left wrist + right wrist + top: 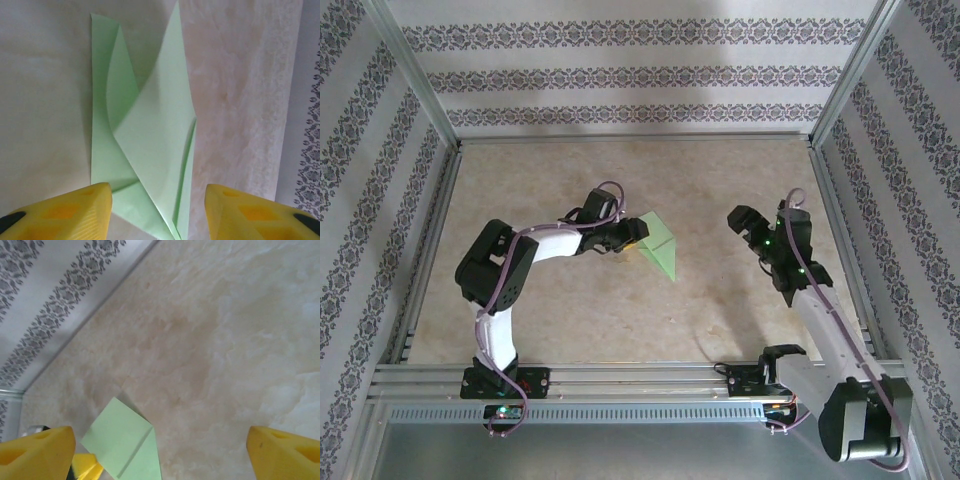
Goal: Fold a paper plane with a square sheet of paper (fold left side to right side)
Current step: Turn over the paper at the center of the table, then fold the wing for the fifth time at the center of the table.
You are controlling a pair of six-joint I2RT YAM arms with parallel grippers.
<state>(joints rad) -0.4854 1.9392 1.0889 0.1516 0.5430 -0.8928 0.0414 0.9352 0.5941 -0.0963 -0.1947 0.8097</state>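
Note:
The light green paper [660, 247] lies mid-table, folded into a narrow pointed shape with a crease along its length. In the left wrist view the paper [150, 130] has loose flaps lifting off the table, and its near tip runs down between my fingers. My left gripper [626, 241] is at the paper's left edge, and my left gripper [159, 216] is open, its yellow fingers [75, 210] wide apart and not pinching the paper. My right gripper [747, 226] hovers open to the right, well apart from the paper [125, 445]; my right gripper [160, 452] has nothing between its fingers.
The beige marbled tabletop [620, 310] is walled by patterned panels [620, 75] at the back and sides. An aluminium rail [620, 380] runs along the near edge with both arm bases on it. Bare table lies between the paper and my right gripper.

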